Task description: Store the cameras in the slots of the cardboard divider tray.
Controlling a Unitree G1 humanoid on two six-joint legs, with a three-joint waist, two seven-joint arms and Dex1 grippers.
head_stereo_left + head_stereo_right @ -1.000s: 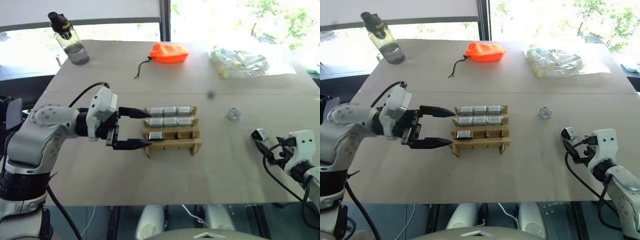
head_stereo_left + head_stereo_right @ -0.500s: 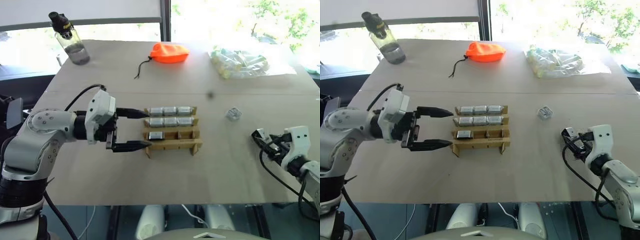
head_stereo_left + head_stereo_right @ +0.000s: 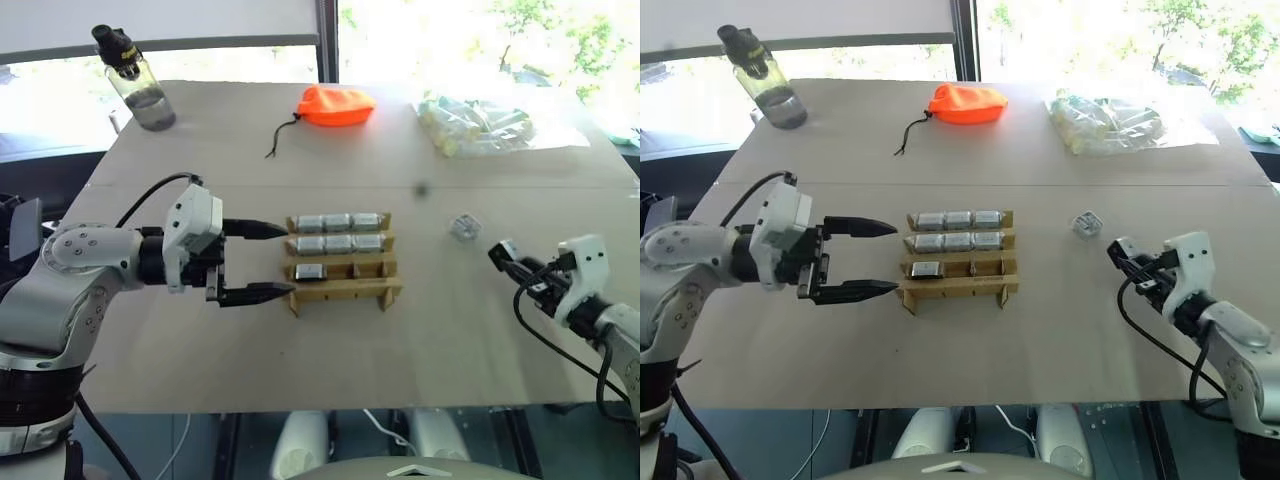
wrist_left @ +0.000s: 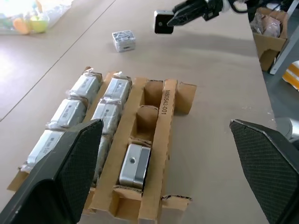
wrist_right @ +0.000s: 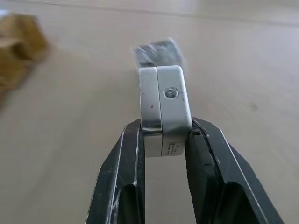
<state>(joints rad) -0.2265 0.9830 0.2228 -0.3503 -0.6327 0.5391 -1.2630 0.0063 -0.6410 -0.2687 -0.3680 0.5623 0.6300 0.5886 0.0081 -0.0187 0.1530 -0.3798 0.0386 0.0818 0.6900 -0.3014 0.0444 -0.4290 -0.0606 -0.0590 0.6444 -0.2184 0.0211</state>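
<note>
Nearest, at 4 o'clock: right gripper (image 5: 163, 140) clamped on a camera (image 5: 163, 105), lifted off the desk (image 3: 300, 350), likely for carrying to the tray (image 3: 342, 255). At 9 o'clock: left gripper (image 3: 255, 262) spread wide, tips at the tray's left end, drawing back from it. Centre: two far rows full, three cameras each; third row holds one at its left slot, two free. Beyond, at 2 o'clock: a loose camera (image 3: 462, 227) waiting.

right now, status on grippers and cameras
Right gripper shut on a camera. Left gripper open beside tray. Seven slots filled; one loose camera on table.
</note>
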